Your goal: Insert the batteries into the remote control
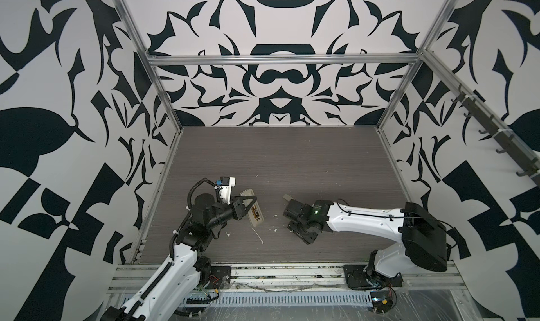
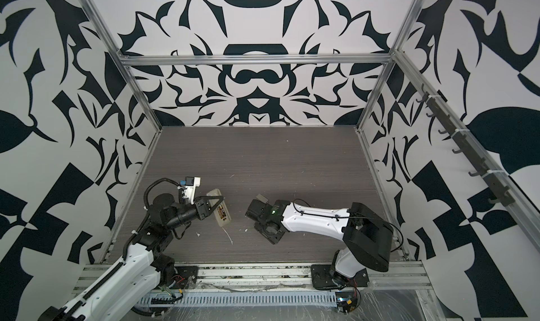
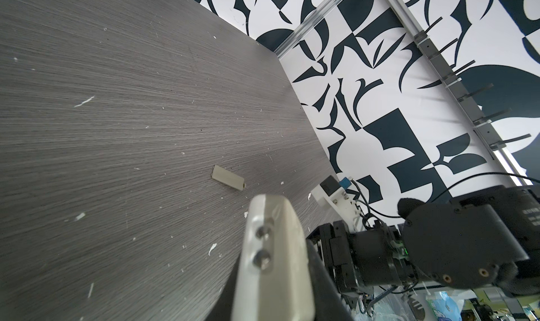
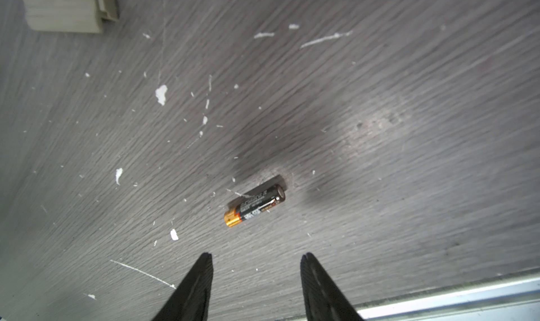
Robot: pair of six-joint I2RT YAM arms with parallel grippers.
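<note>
In both top views the left pincer (image 1: 253,204) is clamped across the remote control (image 1: 255,220), which is held beige back up, lower left of centre, well above the tabletop (image 1: 292,159). The seated battery (image 1: 256,211) already fills one slot of the open bay, and the detached cover (image 1: 287,197) lies near centre; the second cell I cannot find here. In the left wrist view the remote's end fills the lower middle of the frame, and the cover lies apart from it, higher up. In the right wrist view the loose battery (image 4: 254,205) lies flat just below centre, slanted, with its gold end toward the lower left. The right pincer (image 4: 257,256) hangs about half wide and empty, its tips short of the cell. To pick well, I judge it should advance until the tips straddle the dark barrel, turn so the jaws cross its length, and close on the middle rather than the gold end, so that the battery does not roll away.
</note>
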